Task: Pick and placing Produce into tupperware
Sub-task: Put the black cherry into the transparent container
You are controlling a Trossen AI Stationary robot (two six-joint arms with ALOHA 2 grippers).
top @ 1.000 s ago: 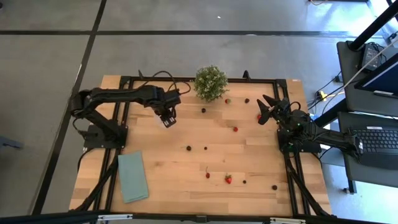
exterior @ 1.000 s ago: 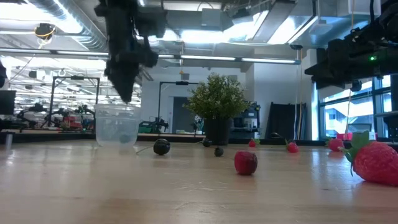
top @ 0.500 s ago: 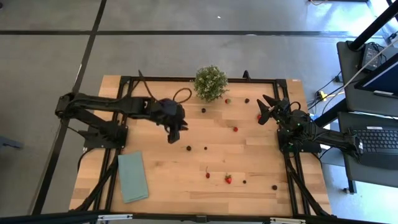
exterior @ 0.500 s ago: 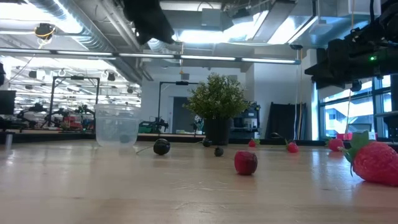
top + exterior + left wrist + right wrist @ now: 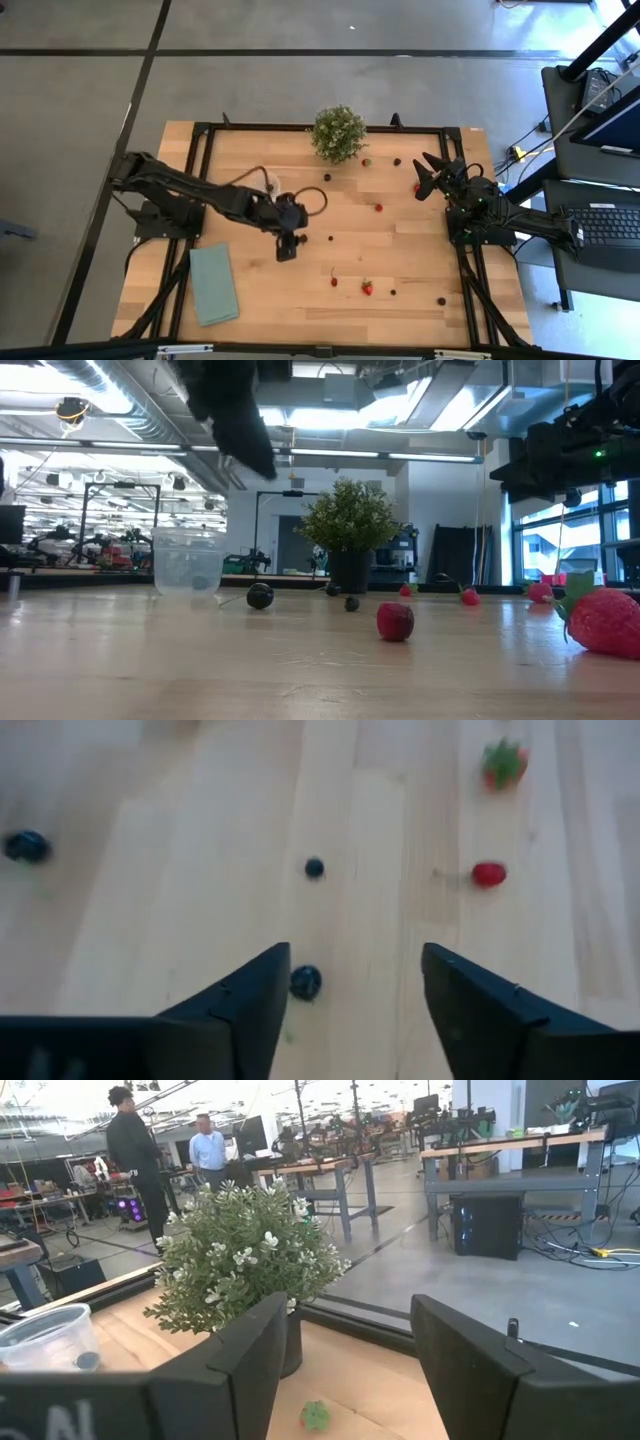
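My left hand [image 5: 285, 247] hangs spread over mid-surface, a dark berry [image 5: 305, 982] just beside one finger. Right hand [image 5: 432, 175] parked far right, fingers apart, empty.

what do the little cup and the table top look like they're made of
The cup looks like clear plastic with a whitish, slightly cloudy rim: the room behind shows through its wall. The table top looks like light wood in joined planks with a smooth, faintly glossy finish; grain lines and seams run along it. Neither can be confirmed by look alone.
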